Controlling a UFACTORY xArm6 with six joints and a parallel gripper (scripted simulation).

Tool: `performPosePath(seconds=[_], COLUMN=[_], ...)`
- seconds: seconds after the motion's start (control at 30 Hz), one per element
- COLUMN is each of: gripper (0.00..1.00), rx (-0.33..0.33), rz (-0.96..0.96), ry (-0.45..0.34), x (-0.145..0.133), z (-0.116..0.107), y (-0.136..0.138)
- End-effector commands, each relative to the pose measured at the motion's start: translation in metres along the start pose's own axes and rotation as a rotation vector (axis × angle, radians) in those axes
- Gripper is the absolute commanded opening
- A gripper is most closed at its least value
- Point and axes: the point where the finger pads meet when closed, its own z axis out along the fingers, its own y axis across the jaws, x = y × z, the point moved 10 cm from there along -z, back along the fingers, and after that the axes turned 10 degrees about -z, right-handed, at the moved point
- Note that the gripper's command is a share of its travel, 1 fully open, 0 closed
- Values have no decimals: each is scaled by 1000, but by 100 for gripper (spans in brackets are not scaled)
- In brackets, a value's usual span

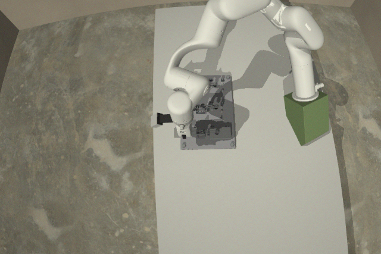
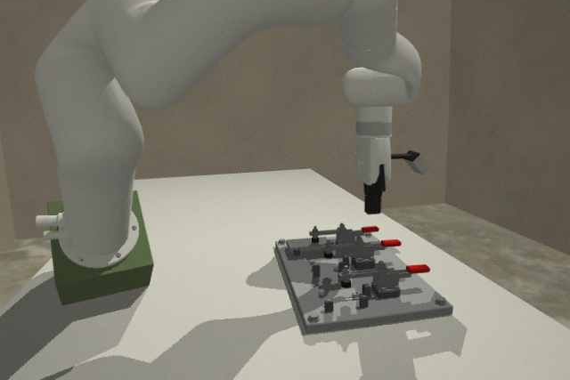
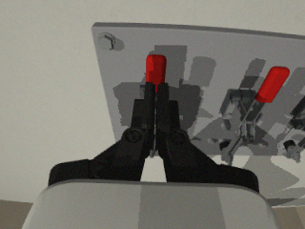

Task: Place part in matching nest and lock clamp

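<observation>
The grey part lies in the far nest of the fixture plate. That nest's clamp bar looks level, its black tip over the part. Its red handle points outward and looks low and level. Whether it rests on its stop cannot be told. My gripper is shut and empty, a little above that handle, fingers pointing down. In the wrist view the fingers hide the clamp's body and the part. Contact with pads and blocks is too small to tell.
The middle clamp's red handle and the near clamp's red handle also point outward, bars roughly level. Bolts stand at the plate's corners. The green base block carries the arm.
</observation>
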Motion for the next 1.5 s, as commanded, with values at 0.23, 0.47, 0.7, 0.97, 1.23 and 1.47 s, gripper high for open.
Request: performPosePath(seconds=[0.23, 0.47, 0.7, 0.97, 1.23, 1.47], gripper=[0, 0, 0, 0, 0, 0], rx=[2, 2, 2, 2, 2, 2], rz=[1, 1, 1, 1, 1, 1], ry=[3, 3, 3, 3, 3, 3], x=[1, 1, 1, 1, 1, 2], z=[5, 12, 14, 14, 14, 19], y=[0, 0, 0, 0, 0, 0])
